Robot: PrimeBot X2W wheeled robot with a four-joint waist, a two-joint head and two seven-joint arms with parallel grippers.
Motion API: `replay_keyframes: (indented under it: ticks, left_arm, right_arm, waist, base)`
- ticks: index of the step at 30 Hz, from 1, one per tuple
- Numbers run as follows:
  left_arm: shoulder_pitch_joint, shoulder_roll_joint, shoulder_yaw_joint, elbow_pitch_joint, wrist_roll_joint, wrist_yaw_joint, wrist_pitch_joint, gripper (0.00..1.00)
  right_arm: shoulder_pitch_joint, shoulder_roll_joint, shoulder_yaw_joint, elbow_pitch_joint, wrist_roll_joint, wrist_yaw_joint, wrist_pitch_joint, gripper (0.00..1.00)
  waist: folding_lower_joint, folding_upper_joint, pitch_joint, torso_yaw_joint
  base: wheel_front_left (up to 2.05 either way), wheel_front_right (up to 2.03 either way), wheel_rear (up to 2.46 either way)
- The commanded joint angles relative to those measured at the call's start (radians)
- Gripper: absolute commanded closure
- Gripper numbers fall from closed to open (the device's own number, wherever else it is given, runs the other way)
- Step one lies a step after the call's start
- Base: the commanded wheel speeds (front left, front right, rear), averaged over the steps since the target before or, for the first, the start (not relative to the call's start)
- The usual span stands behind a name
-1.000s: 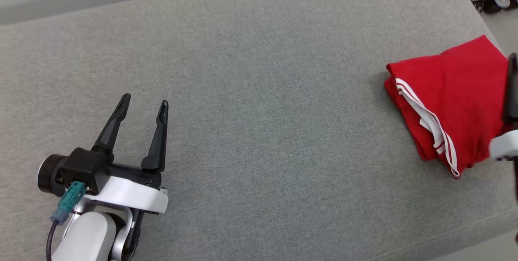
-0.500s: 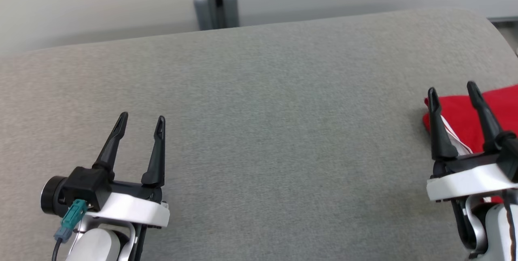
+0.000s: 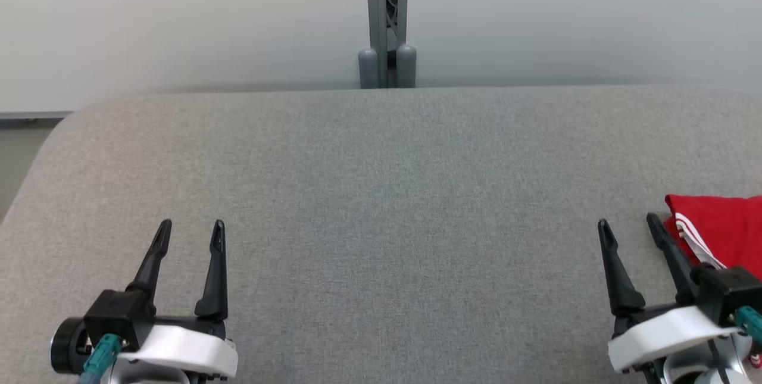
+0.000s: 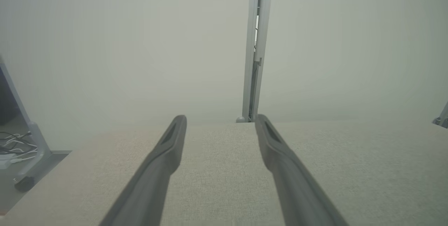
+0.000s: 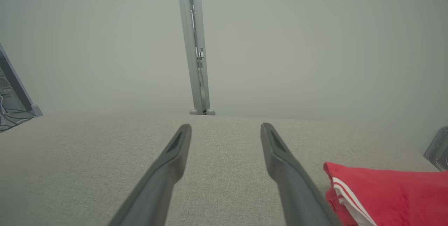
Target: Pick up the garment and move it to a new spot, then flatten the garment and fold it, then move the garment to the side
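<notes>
Grey woven fabric covers the worktop (image 3: pixel 381 193), and both arms sit low over its near edge, well apart from each other. The left gripper (image 3: pixel 191 228) has its two dark fingers spread apart with nothing between them; only bare fabric lies under and ahead of its tips. The right gripper (image 3: pixel 628 223) is likewise spread wide and holds nothing. The garment (image 3: pixel 720 229), red with white stripes along one edge, lies folded in a compact bundle on the worktop just to the right of the right gripper, alongside its outer finger. In the right wrist view the striped edge of the bundle faces that finger and sits close to its lower length; whether cloth and finger touch cannot be told. No part of the garment lies between the fingers of either gripper. Straight ahead of both grippers, beyond the far edge of the worktop, a grey upright post (image 3: pixel 387 21) stands against a pale wall. Off to the left of the left gripper, past the rounded end of the worktop, some loose cables (image 4: pixel 17 142) lie lower down beside a grey frame leg.
</notes>
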Motion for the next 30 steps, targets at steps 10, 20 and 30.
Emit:
replay_keyframes:
  ticks: [10, 20, 30]
  left_arm:
    - [0.058, 0.002, -0.015, 0.010, -0.029, 0.001, 0.020, 0.00]
    - [0.069, 0.012, -0.017, 0.026, -0.039, 0.004, 0.033, 0.00]
    - [0.065, 0.017, -0.014, 0.041, -0.043, 0.015, 0.036, 0.00]
  right_arm:
    - [0.113, -0.003, -0.040, -0.043, 0.013, -0.001, 0.019, 0.00]
    - [0.154, -0.003, -0.038, -0.097, 0.026, -0.001, 0.036, 0.00]
    - [0.159, -0.003, -0.036, -0.114, 0.034, -0.001, 0.036, 0.00]
  waist:
    - [0.0000, 0.0000, -0.058, -0.010]
    - [0.0000, 0.0000, -0.068, -0.024]
    - [0.0000, 0.0000, -0.069, -0.033]
  base:
    - [0.00, 0.00, 0.00]
    - [0.00, 0.00, 0.00]
    - [0.00, 0.00, 0.00]
